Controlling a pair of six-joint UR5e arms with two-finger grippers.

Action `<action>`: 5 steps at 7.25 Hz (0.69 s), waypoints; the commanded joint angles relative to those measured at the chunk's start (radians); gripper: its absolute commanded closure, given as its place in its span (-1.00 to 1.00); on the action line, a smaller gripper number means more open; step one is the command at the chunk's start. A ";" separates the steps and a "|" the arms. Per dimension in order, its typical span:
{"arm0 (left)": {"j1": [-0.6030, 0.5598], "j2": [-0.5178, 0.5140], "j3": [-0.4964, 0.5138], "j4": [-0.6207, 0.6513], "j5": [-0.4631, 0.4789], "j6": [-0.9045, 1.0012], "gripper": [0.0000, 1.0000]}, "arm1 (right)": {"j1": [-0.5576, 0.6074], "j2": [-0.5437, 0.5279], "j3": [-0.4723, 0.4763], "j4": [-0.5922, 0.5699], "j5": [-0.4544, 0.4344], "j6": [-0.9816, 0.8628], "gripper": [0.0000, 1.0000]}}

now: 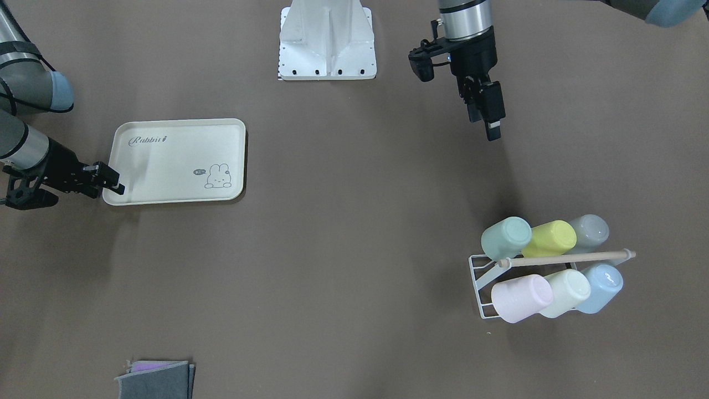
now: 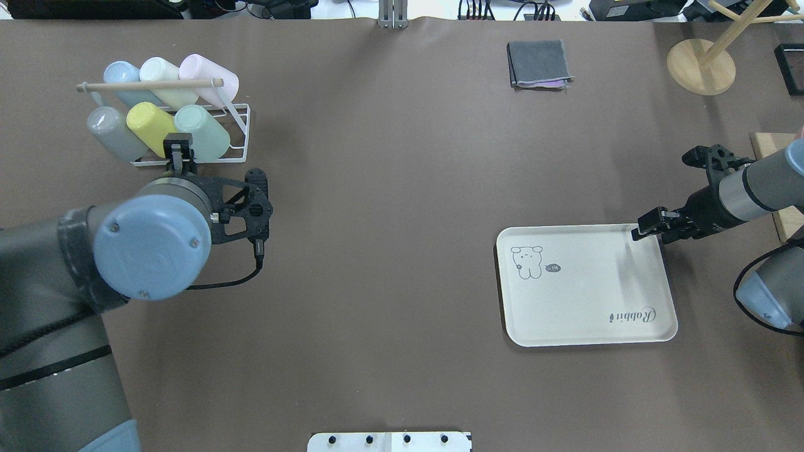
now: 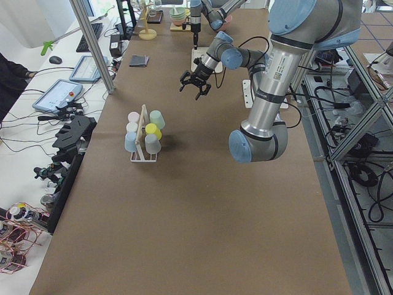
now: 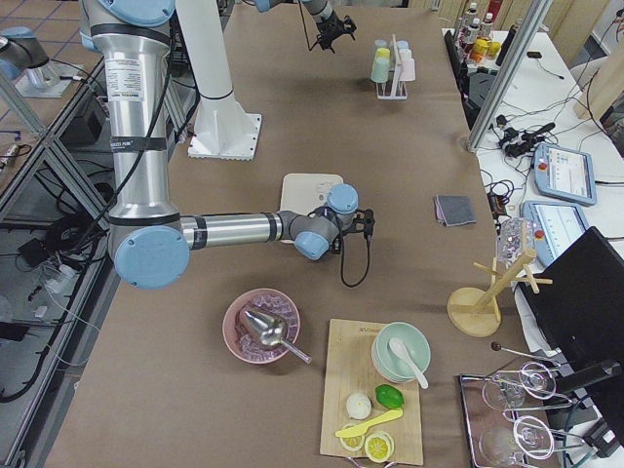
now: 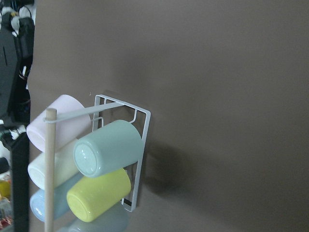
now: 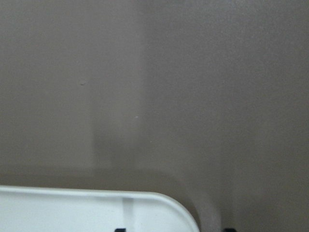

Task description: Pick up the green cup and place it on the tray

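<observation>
Looking down on a brown table (image 1: 354, 249) and finding the green cup (image 1: 505, 237) parked bottom-outward on a white wire rack (image 1: 476, 280), tilting on its peg as for storage, touching a yellow-green cup (image 1: 549, 238) in the row closer to the left gripper (image 1: 485, 127) and sitting at that row's end toward the table's middle, so leaving one flank open for a grasp. Noting a wooden rod (image 1: 565, 258) running across the rack's top between the two rows, crowding any approach from straight above. Seeing the left gripper hanging above the table, near the rack but apart from it, aiming toward the cups, fingers probably standing apart though hard reading at this angle, gripping nothing. Judging the task as barely beginning, with reaching and lifting not yet done. Finding the tray (image 1: 166, 160) lying flat well apart on the opposite side, carrying only its printed bunny. Seeing the right gripper (image 1: 117, 184) hovering low at the tray's corner, fingers standing apart and pinching nothing, judging this as a waiting post for steadying or receiving.
</observation>
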 commanded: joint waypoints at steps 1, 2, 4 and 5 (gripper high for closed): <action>0.056 0.004 0.057 -0.005 0.207 0.241 -0.97 | -0.003 -0.005 0.001 0.000 0.008 0.000 -0.01; 0.062 0.005 0.100 -0.005 0.294 0.302 -0.97 | -0.001 -0.006 0.004 0.000 0.010 0.000 0.26; 0.068 0.024 0.212 -0.067 0.460 0.314 -0.97 | -0.001 -0.009 0.004 0.000 0.010 0.000 0.53; 0.066 0.047 0.276 -0.157 0.500 0.314 -0.97 | -0.001 -0.009 0.003 -0.001 0.012 0.000 0.53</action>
